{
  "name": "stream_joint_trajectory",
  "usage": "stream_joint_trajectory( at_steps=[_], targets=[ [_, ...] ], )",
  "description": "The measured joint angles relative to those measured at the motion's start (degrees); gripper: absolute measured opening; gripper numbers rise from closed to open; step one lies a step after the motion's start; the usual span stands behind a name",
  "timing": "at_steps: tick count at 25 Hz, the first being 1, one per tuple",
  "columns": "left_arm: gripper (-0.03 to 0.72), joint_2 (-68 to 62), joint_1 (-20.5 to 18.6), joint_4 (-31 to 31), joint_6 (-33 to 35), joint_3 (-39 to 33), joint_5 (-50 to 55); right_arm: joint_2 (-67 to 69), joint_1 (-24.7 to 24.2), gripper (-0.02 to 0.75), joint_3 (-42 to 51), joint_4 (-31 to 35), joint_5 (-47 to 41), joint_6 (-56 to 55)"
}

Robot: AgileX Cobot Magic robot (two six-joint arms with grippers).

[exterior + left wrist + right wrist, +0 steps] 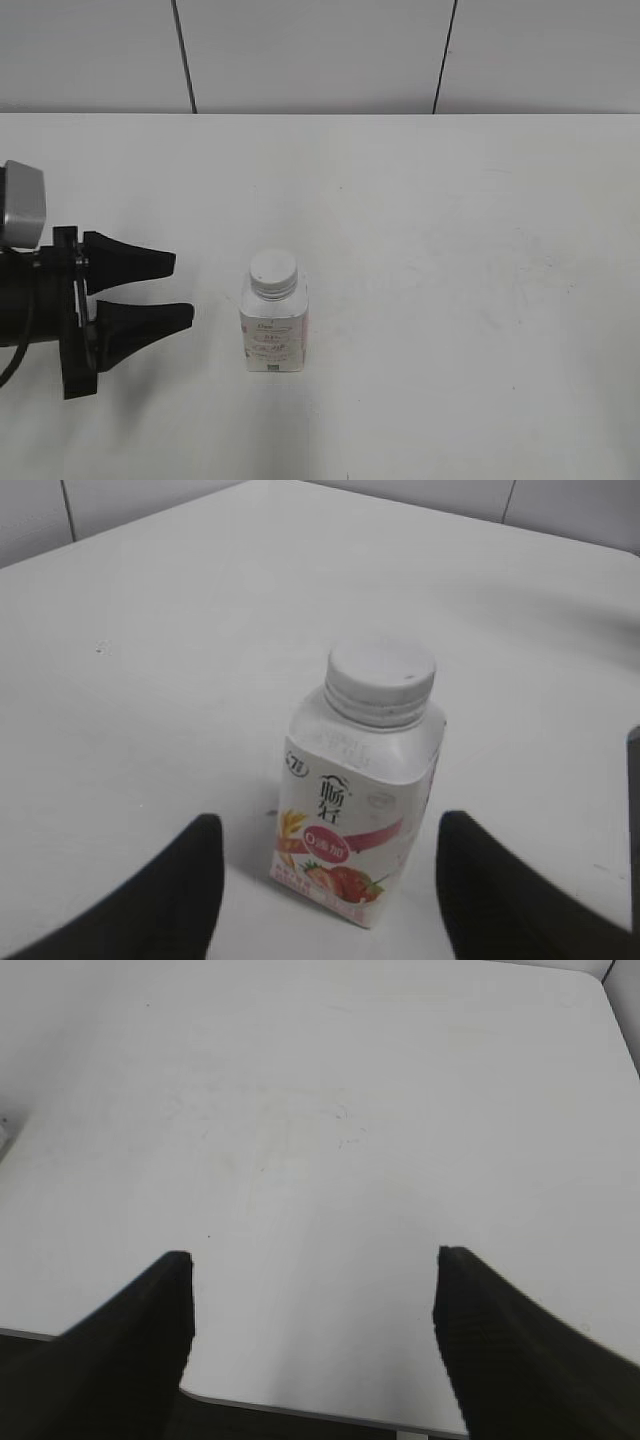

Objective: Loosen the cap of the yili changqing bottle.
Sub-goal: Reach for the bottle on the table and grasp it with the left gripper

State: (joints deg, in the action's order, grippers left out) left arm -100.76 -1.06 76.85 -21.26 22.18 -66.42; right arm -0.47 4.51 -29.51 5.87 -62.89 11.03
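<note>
The yili changqing bottle (274,328) stands upright on the white table, left of centre. It is small, squarish and white, with pink-red print and a strawberry picture in the left wrist view (360,810). Its white ribbed cap (273,273) sits on the neck and also shows in the left wrist view (381,680). My left gripper (182,290) is open, left of the bottle and apart from it; its two dark fingertips (325,855) point toward the bottle. My right gripper (312,1290) is open and empty above the table; it is out of the exterior view.
The white table (450,250) runs back to a pale panelled wall (320,55) with dark seams. In the right wrist view the table's near edge (300,1410) runs below the fingertips.
</note>
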Motion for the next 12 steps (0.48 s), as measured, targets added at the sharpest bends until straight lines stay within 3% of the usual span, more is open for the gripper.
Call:
stream_joint_trajectory(
  at_steps=[5, 12],
  targets=[
    [0.503, -3.1, 1.1, 1.7, -0.1, 4.4, 0.0, 0.0, 0.0, 0.587, 0.0, 0.0, 0.0, 0.0],
    [0.512, -9.1, 3.8, 6.3, -0.2, 9.8, -0.7, 0.0, 0.0, 0.587, 0.0, 0.0, 0.0, 0.0]
  ],
)
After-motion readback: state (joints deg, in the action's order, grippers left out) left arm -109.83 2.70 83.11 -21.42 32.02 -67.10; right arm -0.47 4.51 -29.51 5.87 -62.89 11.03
